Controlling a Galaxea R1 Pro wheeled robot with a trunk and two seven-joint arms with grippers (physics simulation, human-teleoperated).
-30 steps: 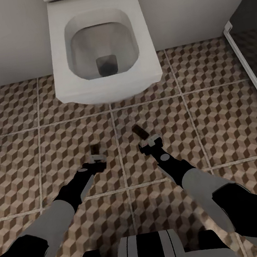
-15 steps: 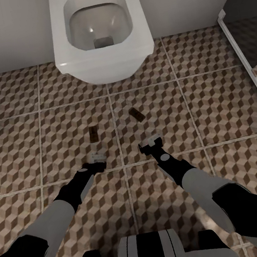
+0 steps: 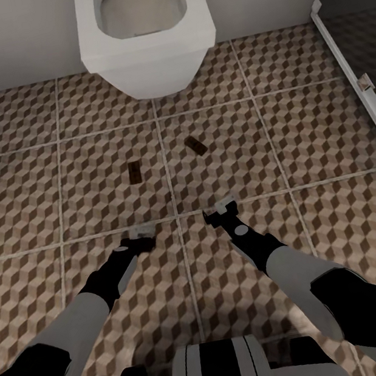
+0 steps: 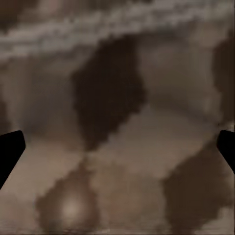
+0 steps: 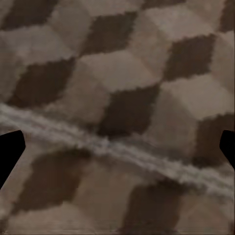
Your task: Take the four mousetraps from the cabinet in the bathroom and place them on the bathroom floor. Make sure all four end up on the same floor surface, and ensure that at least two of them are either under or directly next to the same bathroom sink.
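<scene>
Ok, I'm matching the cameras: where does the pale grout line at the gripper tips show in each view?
Head view: the grout line runs across, at the tips of the left gripper and right gripper.
Left wrist view: a blurred pale band high in the picture.
Right wrist view: a slanted band through the middle.
Shared landmark: the cube-patterned bathroom floor.

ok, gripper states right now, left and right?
Left gripper: open, holding nothing, low over the bathroom floor.
Right gripper: open, holding nothing, also over the tiles.
</scene>
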